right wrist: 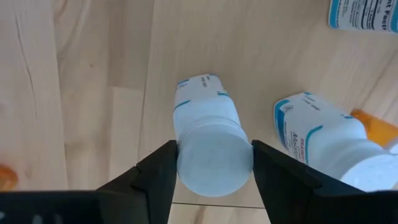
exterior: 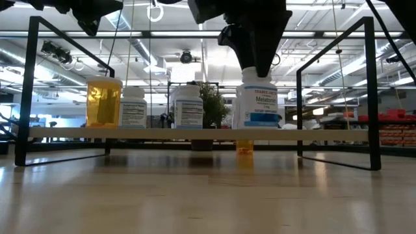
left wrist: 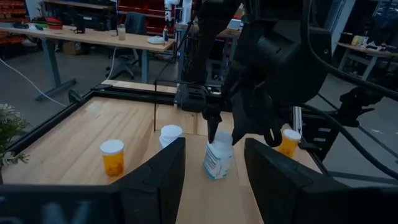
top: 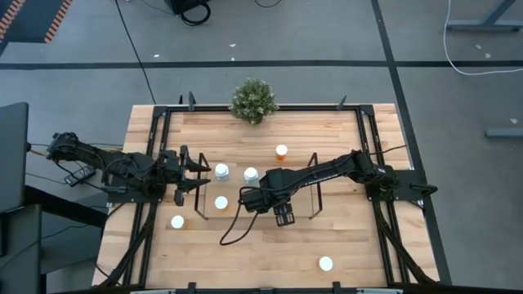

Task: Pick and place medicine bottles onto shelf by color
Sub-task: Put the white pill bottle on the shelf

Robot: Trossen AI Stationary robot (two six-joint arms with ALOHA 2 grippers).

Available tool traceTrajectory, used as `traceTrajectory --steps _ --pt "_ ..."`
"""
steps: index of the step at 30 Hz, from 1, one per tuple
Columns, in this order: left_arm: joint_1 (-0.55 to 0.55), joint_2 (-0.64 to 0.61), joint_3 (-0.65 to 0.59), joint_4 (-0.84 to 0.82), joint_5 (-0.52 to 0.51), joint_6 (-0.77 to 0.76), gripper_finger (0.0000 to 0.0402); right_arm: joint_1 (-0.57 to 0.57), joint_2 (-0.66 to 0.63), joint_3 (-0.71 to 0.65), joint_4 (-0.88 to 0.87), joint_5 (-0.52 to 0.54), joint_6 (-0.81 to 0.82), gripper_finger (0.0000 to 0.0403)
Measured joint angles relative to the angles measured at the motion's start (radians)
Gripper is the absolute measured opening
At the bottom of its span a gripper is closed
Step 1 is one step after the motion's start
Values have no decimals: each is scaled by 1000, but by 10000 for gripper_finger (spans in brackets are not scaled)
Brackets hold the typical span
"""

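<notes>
We see the right gripper (right wrist: 212, 163) over the shelf (exterior: 195, 132), its jaws part open around the white cap of a whitish medicine bottle (right wrist: 208, 146) that stands upright on the see-through deck. In the high view that bottle (top: 251, 175) sits near table centre, with a second whitish bottle (top: 221, 171) at its 9 o'clock and a third (top: 221, 202) farther off that way. An orange bottle (top: 282, 151) stands at about 1 o'clock, another (top: 177, 222) toward 8 o'clock, and a white-capped one (top: 326, 264) toward 4 o'clock. The left gripper (top: 201, 174) waits at the shelf's 9 o'clock end, jaws part open. A potted plant (top: 253, 100) sits at the table's 12 o'clock edge.
</notes>
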Motion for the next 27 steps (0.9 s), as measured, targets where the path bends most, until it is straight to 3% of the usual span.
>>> traceTrajectory --steps 4,14,23,27 --pt "0 0 0 -7 0 -13 172 0 0 0 1 0 13 204" --pt "0 0 0 -7 0 -15 172 55 1 0 2 33 316 204" --pt "0 0 0 -7 0 -18 172 122 -5 -10 5 95 257 204" --pt "0 0 0 -9 0 -18 172 114 -57 -85 6 115 254 204"
